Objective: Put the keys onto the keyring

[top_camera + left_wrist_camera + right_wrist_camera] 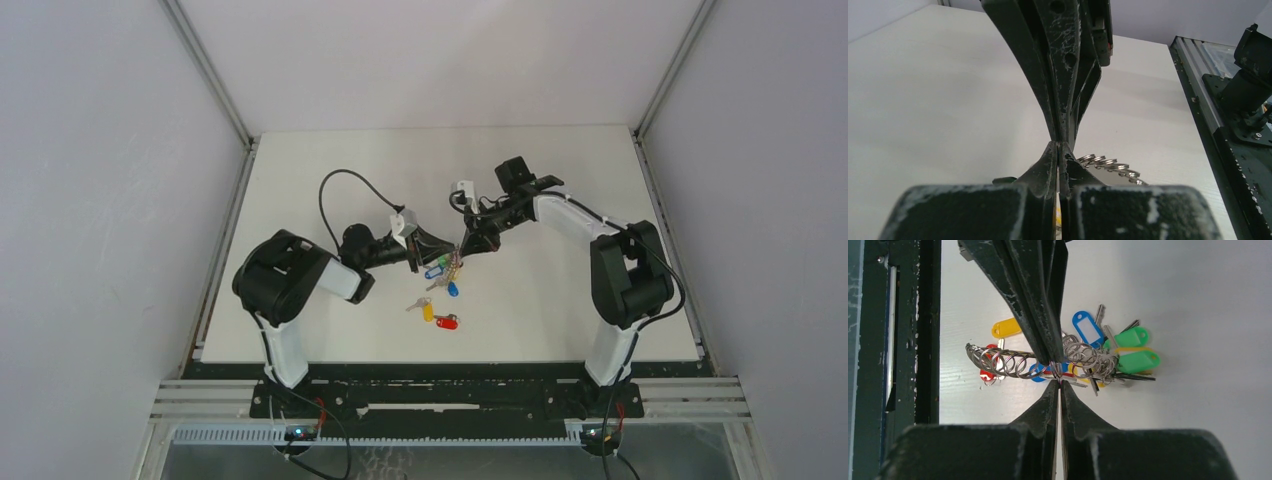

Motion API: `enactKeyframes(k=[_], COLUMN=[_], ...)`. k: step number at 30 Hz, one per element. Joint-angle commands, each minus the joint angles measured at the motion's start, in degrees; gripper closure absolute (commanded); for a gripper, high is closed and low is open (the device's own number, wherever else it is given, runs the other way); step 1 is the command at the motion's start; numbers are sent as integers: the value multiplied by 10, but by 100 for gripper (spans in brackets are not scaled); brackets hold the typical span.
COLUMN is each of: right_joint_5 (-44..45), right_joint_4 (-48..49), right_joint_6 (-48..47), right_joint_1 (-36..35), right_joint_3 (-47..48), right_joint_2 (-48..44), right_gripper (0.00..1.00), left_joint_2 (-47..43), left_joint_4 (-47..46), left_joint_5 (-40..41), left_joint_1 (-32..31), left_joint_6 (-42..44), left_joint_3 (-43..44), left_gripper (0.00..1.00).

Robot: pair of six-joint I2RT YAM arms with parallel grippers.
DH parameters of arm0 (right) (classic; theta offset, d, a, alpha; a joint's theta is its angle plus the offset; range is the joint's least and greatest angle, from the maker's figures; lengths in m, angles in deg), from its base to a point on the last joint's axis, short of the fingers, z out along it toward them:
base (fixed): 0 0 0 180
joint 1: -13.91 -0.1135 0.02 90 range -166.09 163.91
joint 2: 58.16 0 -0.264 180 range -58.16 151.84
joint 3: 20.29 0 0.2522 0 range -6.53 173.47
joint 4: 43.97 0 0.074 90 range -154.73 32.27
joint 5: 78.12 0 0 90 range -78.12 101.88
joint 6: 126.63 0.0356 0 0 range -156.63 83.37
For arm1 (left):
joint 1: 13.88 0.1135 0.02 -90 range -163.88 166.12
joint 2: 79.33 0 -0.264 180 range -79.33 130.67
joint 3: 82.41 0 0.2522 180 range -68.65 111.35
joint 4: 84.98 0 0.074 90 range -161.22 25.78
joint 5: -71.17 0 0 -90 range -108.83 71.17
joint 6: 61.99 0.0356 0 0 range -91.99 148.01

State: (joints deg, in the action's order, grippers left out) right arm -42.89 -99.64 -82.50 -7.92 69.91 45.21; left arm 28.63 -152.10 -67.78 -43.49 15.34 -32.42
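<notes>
Right hand (pixel 1058 385) and left hand (pixel 1052 359) meet tip to tip, both pinched shut on the keyring (pixel 1083 360) above the surface (pixel 560 170) centre. Arms angle inward. Loose keys (pixel 427 310) lie toward the near edge, open room all round.

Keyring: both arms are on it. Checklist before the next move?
1. Left tool shut on keyring: ok.
2. Right tool shut on keyring: ok.
3. Clearance between the two tools: not ok, their tips almost touch at one spot on the ring.
4. Ring gap pried open for threading: cannot tell.
5. Loose keys findable: ok, yellow key and red key lie on the table, nearer the bases than the keyring.
6. Free tool to fetch a key: not ok, both are occupied.
</notes>
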Motion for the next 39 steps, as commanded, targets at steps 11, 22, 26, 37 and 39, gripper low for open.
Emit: enactKeyframes(k=[11,22,26,37,39], right_joint_5=[10,-35,-56,-78,-80], right_joint_4=[90,173,193,154,153], right_joint_6=[73,69,66,28,24], right_joint_1=[0,14,11,0,-2], right_joint_3=[-22,-56,-56,-56,-56], right_joint_2=[-27,-73,-68,-43,-39], right_gripper=[83,72,72,73,73], left_joint_2=[-42,-47,-46,-44,-45], left_joint_4=[-41,-41,-41,-41,-41], left_joint_5=[32,22,20,24,25], left_joint_1=[2,2,2,2,1], left_joint_6=[12,10,8,5,5], left_joint_3=[-15,-16,-16,-14,-14], left_gripper=[100,100,100,100,100])
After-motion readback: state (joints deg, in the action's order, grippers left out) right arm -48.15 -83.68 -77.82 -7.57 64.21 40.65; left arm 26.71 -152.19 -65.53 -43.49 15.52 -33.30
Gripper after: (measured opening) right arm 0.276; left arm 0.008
